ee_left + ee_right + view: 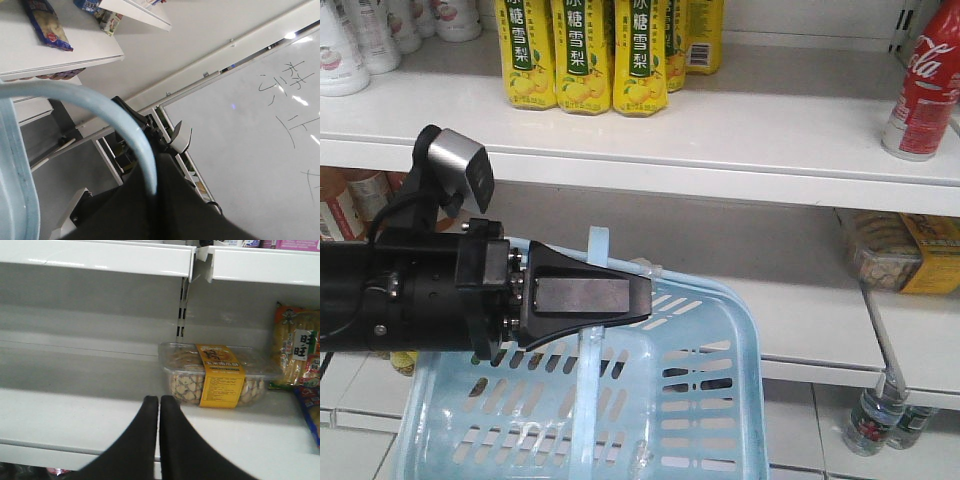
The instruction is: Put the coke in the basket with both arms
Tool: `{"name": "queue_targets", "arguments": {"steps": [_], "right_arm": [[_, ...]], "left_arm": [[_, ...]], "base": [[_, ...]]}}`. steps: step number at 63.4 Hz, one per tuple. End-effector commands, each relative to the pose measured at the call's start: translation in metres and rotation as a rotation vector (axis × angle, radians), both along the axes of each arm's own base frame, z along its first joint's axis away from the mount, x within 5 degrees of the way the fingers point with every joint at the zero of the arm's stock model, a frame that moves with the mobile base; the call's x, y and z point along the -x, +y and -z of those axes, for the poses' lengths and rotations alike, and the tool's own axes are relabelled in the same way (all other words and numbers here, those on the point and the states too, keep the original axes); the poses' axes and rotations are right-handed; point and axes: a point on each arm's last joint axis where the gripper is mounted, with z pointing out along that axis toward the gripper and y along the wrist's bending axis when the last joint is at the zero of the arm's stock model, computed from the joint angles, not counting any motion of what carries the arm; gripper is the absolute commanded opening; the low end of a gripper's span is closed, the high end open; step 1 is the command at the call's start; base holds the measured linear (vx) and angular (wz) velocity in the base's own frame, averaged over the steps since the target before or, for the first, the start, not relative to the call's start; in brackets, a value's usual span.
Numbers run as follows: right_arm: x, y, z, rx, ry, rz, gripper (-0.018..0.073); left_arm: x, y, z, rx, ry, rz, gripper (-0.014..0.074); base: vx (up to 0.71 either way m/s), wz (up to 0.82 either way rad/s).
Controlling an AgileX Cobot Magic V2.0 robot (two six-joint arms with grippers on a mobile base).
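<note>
We had the left pincer (630, 297) clamped on the light blue slotted plastic basket (620, 400). The right pincer (159, 400), closed and empty, faced the snack box a shelf below the red-labelled cola bottle (920, 90) on the upper shelf (740, 140), far right.

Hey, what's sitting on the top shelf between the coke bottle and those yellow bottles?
Nothing. In the front-facing view, the white shelf is bare between the coke at the right and the yellow bottles further left.

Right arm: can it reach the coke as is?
Probably not directly: the right gripper is shut, facing the snack box a shelf below the coke, with that shelf board between. It'd need to rise and open.
</note>
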Motion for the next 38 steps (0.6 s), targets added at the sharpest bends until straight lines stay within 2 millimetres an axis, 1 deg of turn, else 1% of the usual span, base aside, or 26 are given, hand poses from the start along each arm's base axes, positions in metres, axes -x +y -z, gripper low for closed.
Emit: {"name": "queue_targets", "arguments": {"steps": [1, 18, 38], "right_arm": [[0.0007, 0.001, -0.0043, 0.02, -0.078, -0.01, -0.0002], [0.0007, 0.001, -0.0043, 0.02, -0.078, -0.01, -0.0002], [0.0007, 0.001, -0.0043, 0.02, -0.078, -0.01, -0.0002]], "left_arm": [[0.0049, 0.0007, -0.0248, 0.144, -0.008, 0.003, -0.0006], [0.0049, 0.0007, -0.0248, 0.144, -0.008, 0.003, -0.0006], [0.0049, 0.0007, -0.0248, 0.144, -0.008, 0.003, -0.0006]], "base": [[0.11, 0.14], [0.1, 0.04], [0.08, -0.14]]}}
